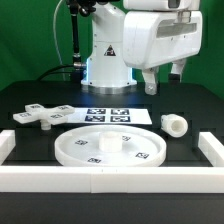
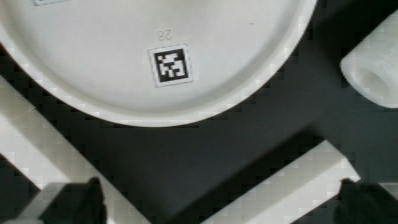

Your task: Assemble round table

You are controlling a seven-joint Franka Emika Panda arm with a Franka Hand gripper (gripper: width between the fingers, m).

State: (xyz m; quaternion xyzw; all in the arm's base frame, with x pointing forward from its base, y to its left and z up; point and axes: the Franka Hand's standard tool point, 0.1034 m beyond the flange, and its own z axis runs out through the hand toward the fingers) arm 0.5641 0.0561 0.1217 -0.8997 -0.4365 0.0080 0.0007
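**Hovering gripper, table parts loose below**

Hanging in the upper right of the exterior view, the gripper is clear of the black table and touches nothing. In the wrist view its two dark fingers stand wide apart, with nothing held between them.

The round disc lies flat in the lower middle of the exterior view, rim up, with several square tags on its face. It is just behind the front border rail. The short leg sits toward the exterior view's right, up and to the right of the disc and apart from it. The cross-shaped base lies at the middle left, also apart from the disc. The marker board lies in the centre behind the disc, between base and leg.

In the wrist view one disc tag shows sharply, and an edge of the leg is near the disc's rim without touching it.
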